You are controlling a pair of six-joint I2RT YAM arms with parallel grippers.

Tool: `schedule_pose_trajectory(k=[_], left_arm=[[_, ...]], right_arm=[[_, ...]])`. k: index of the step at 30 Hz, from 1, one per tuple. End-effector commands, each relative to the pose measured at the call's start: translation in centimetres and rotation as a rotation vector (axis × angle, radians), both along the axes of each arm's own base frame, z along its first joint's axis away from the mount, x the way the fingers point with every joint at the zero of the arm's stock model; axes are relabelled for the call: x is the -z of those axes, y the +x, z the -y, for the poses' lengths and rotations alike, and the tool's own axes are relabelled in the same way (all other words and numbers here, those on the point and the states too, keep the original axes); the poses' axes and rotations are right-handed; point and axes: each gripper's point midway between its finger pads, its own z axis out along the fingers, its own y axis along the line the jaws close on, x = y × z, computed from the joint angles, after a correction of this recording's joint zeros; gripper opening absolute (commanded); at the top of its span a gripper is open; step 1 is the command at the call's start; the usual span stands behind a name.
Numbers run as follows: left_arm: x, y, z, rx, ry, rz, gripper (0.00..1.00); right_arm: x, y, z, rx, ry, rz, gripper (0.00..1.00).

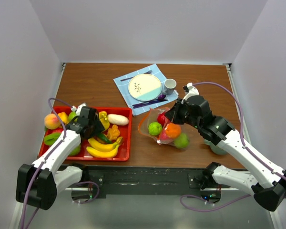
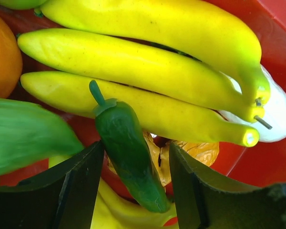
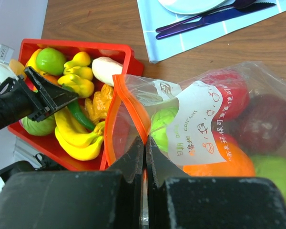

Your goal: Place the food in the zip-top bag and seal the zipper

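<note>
The zip-top bag [image 1: 164,131] lies mid-table with its mouth held open toward the red tray [image 1: 129,143]. Inside it are a green apple [image 1: 155,128], an orange [image 1: 172,130] and red fruit [image 3: 229,95]. My right gripper [image 3: 145,138] is shut on the orange-red zipper [image 3: 128,102] at the mouth's edge. My left gripper [image 2: 136,145] is down in the tray, open, with its fingers on either side of a green pepper [image 2: 126,148]. The pepper lies across yellow bananas [image 2: 148,67], touching the left finger, with a gap to the right finger.
The tray also holds a peach [image 1: 51,120], a white vegetable [image 1: 117,119] and several other pieces of food. At the back, a blue napkin [image 1: 125,82] carries a plate [image 1: 144,87], purple cutlery [image 1: 150,101] and a cup [image 1: 169,86]. White walls enclose the table.
</note>
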Motion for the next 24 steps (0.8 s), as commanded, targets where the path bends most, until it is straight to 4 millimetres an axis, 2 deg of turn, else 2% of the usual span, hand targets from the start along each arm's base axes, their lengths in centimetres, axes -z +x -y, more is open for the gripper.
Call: schedule_pose_trajectory(k=[1, 3, 6, 9, 15, 19, 24], left_arm=[[-0.1, 1.3, -1.0, -0.024, 0.041, 0.05, 0.57], [0.0, 1.4, -1.1, -0.021, 0.052, 0.051, 0.54], [-0.2, 1.6, -1.2, -0.012, 0.063, 0.056, 0.45], [-1.7, 2.0, -0.9, 0.014, 0.058, 0.091, 0.33], [-6.6, 2.8, -0.4, 0.074, 0.05, 0.194, 0.2], [-9.7, 2.9, 0.2, 0.109, 0.016, 0.267, 0.18], [-14.8, 3.3, 1.8, 0.202, -0.04, 0.404, 0.15]], right_arm=[[-0.9, 0.1, -0.6, -0.021, 0.033, 0.03, 0.0], [-0.9, 0.1, -0.8, -0.027, 0.036, 0.027, 0.0], [-0.9, 0.2, -0.9, -0.026, 0.038, 0.026, 0.0], [-1.0, 0.2, -0.8, -0.026, 0.036, 0.03, 0.0], [-1.2, 0.3, -0.8, -0.02, 0.032, 0.034, 0.0], [-1.1, 0.4, -0.8, -0.019, 0.034, 0.033, 0.0], [-1.2, 0.5, -0.8, -0.019, 0.033, 0.036, 0.0]])
